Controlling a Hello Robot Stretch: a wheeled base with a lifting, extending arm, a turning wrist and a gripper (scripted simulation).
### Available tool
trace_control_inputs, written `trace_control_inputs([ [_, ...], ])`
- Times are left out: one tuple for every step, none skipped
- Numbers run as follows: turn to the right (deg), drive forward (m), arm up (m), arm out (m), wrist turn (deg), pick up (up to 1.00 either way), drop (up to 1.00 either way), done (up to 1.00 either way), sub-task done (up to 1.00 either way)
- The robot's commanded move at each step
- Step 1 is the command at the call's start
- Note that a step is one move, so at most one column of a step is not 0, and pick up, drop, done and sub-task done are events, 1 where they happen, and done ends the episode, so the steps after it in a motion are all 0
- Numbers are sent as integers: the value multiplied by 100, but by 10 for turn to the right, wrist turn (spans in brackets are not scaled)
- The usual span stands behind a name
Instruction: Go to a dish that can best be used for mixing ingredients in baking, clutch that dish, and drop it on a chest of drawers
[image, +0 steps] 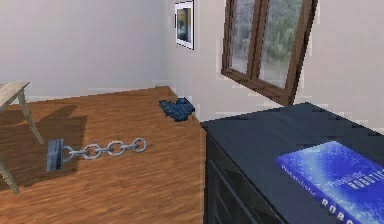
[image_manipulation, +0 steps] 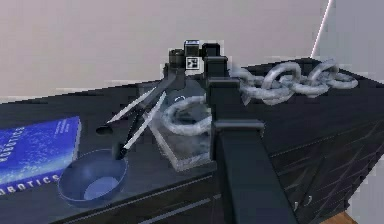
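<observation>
On the dark chest of drawers (image_manipulation: 330, 120), the blue bowl (image_manipulation: 92, 180) sat at 7 o'clock from the gripper (image_manipulation: 116, 138). A blue book (image_manipulation: 35, 150) lay at the bowl's 10 o'clock. The gripper held nothing.

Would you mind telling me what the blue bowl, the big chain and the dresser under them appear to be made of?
Blue bowl: likely glazed ceramic or plastic; smooth, even blue with a soft sheen.
Chain: looks like metal; grey links with pale highlights.
Dresser: probably dark painted or stained wood; matte, with drawer seams on its front.
</observation>
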Motion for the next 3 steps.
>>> trace_control_inputs([
  [0,0,0,0,450,0,0,0,0],
  [0,0,0,0,450,0,0,0,0],
  [0,0,0,0,360,0,0,0,0],
])
